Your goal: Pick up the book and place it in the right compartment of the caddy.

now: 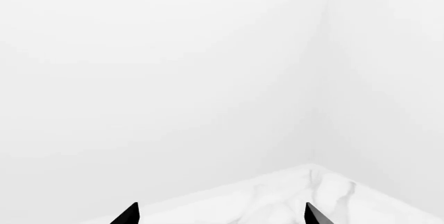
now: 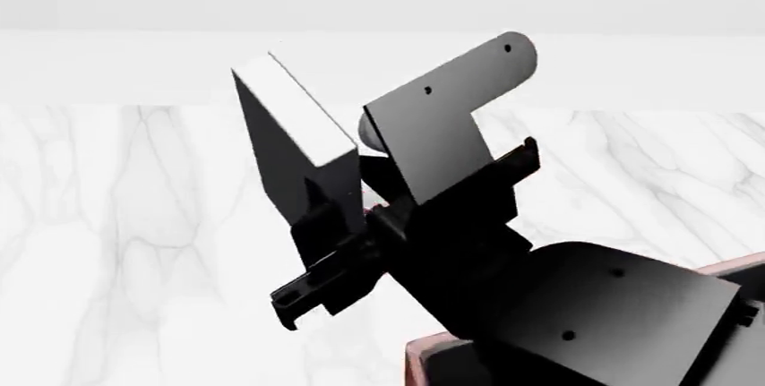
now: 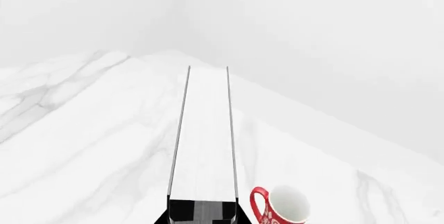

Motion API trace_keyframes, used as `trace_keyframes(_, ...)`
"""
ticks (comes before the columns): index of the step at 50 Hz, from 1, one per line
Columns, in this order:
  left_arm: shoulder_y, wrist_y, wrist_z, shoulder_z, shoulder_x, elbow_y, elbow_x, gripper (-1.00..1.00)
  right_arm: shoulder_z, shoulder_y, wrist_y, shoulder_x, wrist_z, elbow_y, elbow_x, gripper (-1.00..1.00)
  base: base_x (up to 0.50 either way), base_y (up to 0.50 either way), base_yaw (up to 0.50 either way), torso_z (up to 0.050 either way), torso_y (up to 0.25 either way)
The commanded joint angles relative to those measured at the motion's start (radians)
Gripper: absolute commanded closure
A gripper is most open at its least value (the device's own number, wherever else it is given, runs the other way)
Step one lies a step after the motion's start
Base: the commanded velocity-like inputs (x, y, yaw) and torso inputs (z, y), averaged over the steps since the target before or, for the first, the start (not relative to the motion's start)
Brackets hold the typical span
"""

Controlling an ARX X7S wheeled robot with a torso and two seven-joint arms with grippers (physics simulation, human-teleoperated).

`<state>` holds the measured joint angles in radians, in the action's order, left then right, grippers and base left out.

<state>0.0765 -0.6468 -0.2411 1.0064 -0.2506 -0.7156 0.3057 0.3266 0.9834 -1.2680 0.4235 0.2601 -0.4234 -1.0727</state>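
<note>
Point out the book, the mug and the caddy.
book (image 2: 287,104): head view, white page edge.
mug (image 3: 288,203): right wrist view, white inside.
caddy (image 2: 418,350): head view, pale pink rim corner.

The book (image 3: 205,135) runs away from the camera, white page edges up, thin black covers either side — clamped at its near end by the right gripper (image 3: 203,211). A red mug (image 3: 284,206) stands upright just beside that end, on the marble table (image 3: 83,146).
</note>
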Motion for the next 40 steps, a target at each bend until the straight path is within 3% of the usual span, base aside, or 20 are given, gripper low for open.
trace_keyframes(1,0.001,0.002,0.023,0.016,0.017,-0.004,-0.017,-1.0,-0.267,0.051,-0.086,0.025,0.164,-0.028,-0.068,1.0,0.0,0.0,0.0,0.0,0.0)
trace_keyframes(3,0.0,-0.001,0.022,0.016,0.014,-0.005,-0.016,-1.0,-0.296,0.049,-0.074,0.048,0.2,-0.029,-0.043,1.0,0.0,0.0,0.0,0.0,0.0)
trace_keyframes(5,0.0,0.0,0.022,0.016,0.014,-0.003,-0.015,-1.0,-0.229,0.034,-0.012,0.112,0.198,-0.076,0.076,1.0,0.0,0.0,0.0,0.0,0.005)
trace_keyframes(25,0.003,0.002,0.022,0.02,0.011,-0.001,-0.008,-1.0,-0.498,-0.196,0.057,0.28,0.273,-0.092,0.112,1.0,0.0,0.0,0.0,0.0,0.001)
trace_keyframes(40,0.005,0.008,0.016,0.007,0.014,0.001,-0.013,-1.0,-0.688,-0.397,0.116,0.346,0.305,-0.111,0.169,1.0,0.0,0.0,0.0,0.0,0.002)
